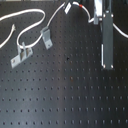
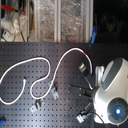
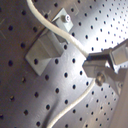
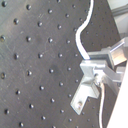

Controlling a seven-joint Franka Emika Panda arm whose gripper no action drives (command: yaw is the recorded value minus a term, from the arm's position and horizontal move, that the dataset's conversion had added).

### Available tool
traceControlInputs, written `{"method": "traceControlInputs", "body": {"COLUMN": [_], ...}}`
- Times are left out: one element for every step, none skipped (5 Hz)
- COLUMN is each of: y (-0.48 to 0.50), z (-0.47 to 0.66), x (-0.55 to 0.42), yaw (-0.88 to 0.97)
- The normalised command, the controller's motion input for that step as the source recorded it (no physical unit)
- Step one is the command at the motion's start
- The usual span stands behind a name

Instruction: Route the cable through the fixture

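The white cable (image 2: 47, 65) loops across the black board, its red band (image 2: 87, 51) near the far right end. In the first exterior view the cable (image 1: 30, 16) curls at the top left, with the red band (image 1: 80, 6) at the top. The pale-grey fixture (image 2: 82, 65) stands well to the left of the band. In both wrist views my gripper (image 3: 95, 67) (image 4: 97, 72) is shut on the cable (image 3: 65, 35) (image 4: 80, 37) right beside the fixture (image 3: 45, 50) (image 4: 86, 95). The cable crosses the fixture's top; I cannot tell whether it sits in the fork.
A squat grey clip (image 1: 46, 37) and a long flat bracket (image 1: 21, 54) stand on the first exterior view's left. The arm (image 1: 106, 42) rises at that view's right. The white arm body (image 2: 112, 95) fills the second exterior view's lower right. Clear bins (image 2: 55, 20) line the board's far edge.
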Motion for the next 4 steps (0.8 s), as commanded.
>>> {"method": "traceControlInputs", "body": {"y": [0.008, 0.069, 0.0, 0.001], "z": [0.14, 0.19, 0.02, 0.18], "x": [0.004, 0.072, 0.0, 0.002], "yaw": [0.1, 0.0, 0.0, 0.0]}}
